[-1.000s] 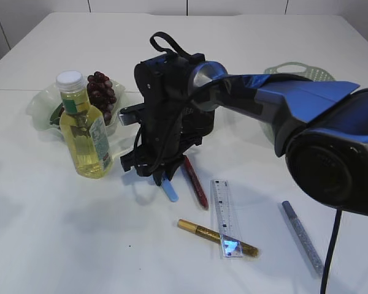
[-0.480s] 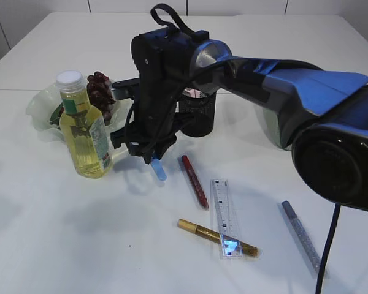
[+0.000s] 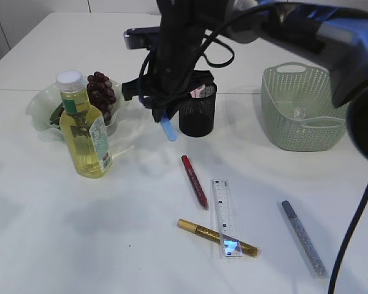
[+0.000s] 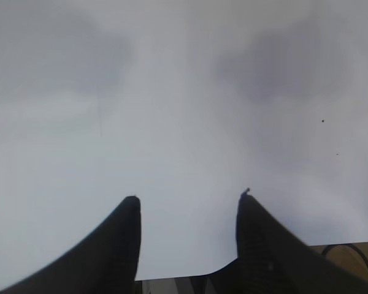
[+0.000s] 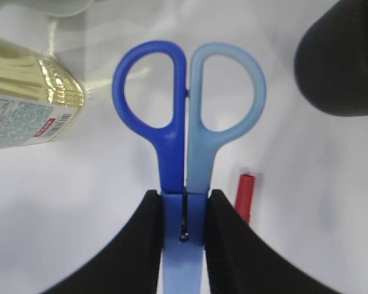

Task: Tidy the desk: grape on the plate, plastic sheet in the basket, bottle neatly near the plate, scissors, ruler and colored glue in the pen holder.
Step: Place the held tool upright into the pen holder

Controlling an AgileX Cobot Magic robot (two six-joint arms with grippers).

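Jaws pinching scissors (image 5: pixel 185 153) at the pivot, handles fwd, in right gripper (image 5: pixel 183 211); left gripper (image 4: pixel 187 205) spread, empty. Scissors aloft upper centre, just left of holder (image 3: pixel 197 110). Best shifted over the rim, kept vertical, lowered before release.

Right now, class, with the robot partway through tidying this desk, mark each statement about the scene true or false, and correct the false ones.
1. The right gripper is clamped on the scissors. True.
2. The ruler stands inside the pen holder. False: it lies flat on the table, over one end of the gold glue pen.
3. The grapes sit on the plate behind the bottle. True.
4. The left gripper holds the red glue pen. False: its jaws are apart and empty over bare table.
5. The green basket lies tipped on its side. False: it stands upright.
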